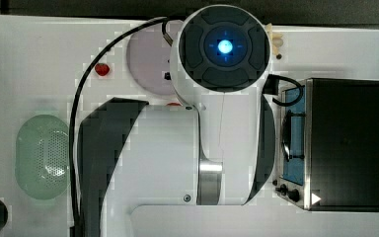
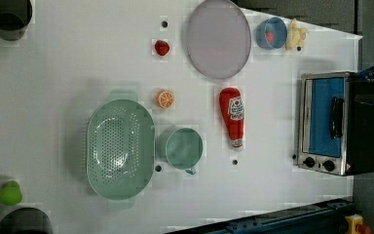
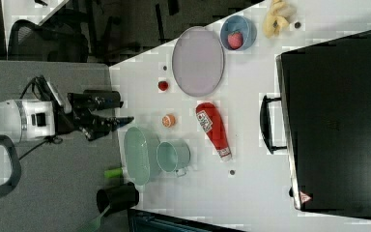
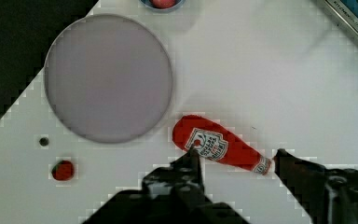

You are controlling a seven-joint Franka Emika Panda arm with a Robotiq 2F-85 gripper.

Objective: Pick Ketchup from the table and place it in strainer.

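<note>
In the left view, going left to right: the pale mint-green oval perforated strainer (image 2: 120, 148), then the red tapered Ketchup squeeze bottle (image 2: 232, 116), lying flat on the white surface (image 2: 68, 68), its label unreadable, bare room all round. My claw (image 4: 235, 161) hangs open above.

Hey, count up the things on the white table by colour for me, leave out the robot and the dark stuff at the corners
Red: 3, Ketchup, loose strawberry, strawberry in bowl
Green: 3, strainer, cup, small green item
Orange: 1
Lilac plate: 1
Blue bowl: 1
Yellow toy: 1
Oven: 1
Total: 11
</note>
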